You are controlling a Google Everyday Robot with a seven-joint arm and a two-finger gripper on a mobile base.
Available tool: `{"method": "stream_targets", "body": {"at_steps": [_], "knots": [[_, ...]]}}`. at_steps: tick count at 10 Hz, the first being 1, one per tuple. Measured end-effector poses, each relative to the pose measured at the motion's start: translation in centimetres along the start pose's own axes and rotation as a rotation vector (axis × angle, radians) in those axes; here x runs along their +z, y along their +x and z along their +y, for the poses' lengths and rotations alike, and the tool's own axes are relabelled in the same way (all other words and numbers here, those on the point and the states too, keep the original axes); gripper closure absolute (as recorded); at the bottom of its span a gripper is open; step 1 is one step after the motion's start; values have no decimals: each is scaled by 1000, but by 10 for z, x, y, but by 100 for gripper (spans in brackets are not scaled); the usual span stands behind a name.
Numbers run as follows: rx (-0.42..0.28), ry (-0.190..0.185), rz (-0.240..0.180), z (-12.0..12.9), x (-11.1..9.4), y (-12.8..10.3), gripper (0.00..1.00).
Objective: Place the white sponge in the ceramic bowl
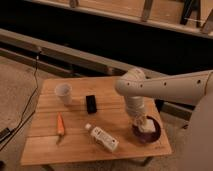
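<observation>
The white sponge [146, 124] is kept clenched in the jaws of the gripper [141, 121], directly over the ceramic bowl [146, 131], so release drops it inside.

Wooden table [75, 145] carrying a white cup [63, 93] near its far left; a small black block [91, 104] just right of it; an orange carrot [60, 125] nearer the front; a white labelled bottle [102, 138] lying flat
</observation>
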Motion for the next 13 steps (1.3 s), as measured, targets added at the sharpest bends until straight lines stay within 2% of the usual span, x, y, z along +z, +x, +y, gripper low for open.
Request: {"method": "stream_targets", "body": {"at_steps": [2,4,7,8,9,10,13], "knots": [[21,10,22,-8,10,-6,94],[42,10,32,-11,15,-13,72],[55,0,28,-7,16,-19,46],[53,-4,27,-4,16,-20,32],[50,-5,27,-3,16,-20,25],[46,-5,28,-1,16,-20,21],[35,-4,29,3,16,-20,20]]}}
